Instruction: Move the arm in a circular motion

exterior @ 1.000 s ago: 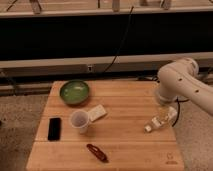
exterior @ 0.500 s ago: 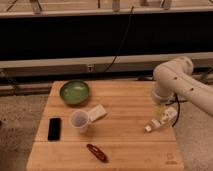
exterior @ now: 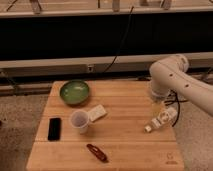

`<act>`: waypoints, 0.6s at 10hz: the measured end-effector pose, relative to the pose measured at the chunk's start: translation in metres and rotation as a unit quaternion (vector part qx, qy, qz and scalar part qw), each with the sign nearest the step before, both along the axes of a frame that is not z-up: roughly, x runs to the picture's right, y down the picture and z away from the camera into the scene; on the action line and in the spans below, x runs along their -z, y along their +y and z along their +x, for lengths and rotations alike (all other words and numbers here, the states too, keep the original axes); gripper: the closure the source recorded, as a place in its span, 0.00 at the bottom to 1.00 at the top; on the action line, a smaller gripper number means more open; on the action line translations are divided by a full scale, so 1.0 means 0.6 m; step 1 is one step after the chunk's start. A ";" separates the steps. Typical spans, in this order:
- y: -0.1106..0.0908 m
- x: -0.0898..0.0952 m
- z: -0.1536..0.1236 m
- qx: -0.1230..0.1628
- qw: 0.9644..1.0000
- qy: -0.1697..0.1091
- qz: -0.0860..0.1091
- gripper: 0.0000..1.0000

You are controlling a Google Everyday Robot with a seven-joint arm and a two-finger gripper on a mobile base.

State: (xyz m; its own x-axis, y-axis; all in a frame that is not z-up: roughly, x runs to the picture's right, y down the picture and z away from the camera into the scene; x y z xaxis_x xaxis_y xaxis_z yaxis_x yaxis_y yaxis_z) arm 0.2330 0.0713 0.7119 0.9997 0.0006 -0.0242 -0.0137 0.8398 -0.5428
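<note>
Camera view, the only one. Wooden bench seen from its front edge, dark wall and cables behind.

Entering from the right: the arm, thick and white, its rounded elbow raised above the right edge of the bench near the back right corner. Bent down from there to the gripper, high over the boards just inside the right edge, about halfway between back and front. Open or closed: cannot tell. Nothing plainly held.

Well apart from the arm, on the left half: green bowl near the back left corner; white cup in front of it; small pale block just beside the cup, on its right; black phone near the left edge; reddish-brown item close to the front edge.

Changed over the last second: elbow drifted a little leftward, further in over the right edge, first one small shift and then another. Gripper drifted a little leftward too, still high by the right edge. Bowl, cup, block, phone and reddish item exactly where seen before.

Judged from that: a slow sweep under way, most likely a short arc of the circle. Clear bottle lying on the boards below the gripper, so that is the object most at risk on this side; cup and block the next nearest things should the circle widen toward the middle.
</note>
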 end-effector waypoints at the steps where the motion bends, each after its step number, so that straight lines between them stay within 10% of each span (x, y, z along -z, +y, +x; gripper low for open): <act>1: -0.010 -0.009 -0.003 0.002 1.000 -0.002 0.000 0.20; 6: -0.023 -0.024 -0.021 0.016 1.000 -0.007 0.000 0.20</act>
State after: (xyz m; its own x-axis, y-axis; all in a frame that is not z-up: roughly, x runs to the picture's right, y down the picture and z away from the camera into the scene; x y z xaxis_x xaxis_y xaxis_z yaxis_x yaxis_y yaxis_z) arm 0.2205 0.0577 0.7261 0.9994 -0.0322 -0.0098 0.0217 0.8392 -0.5434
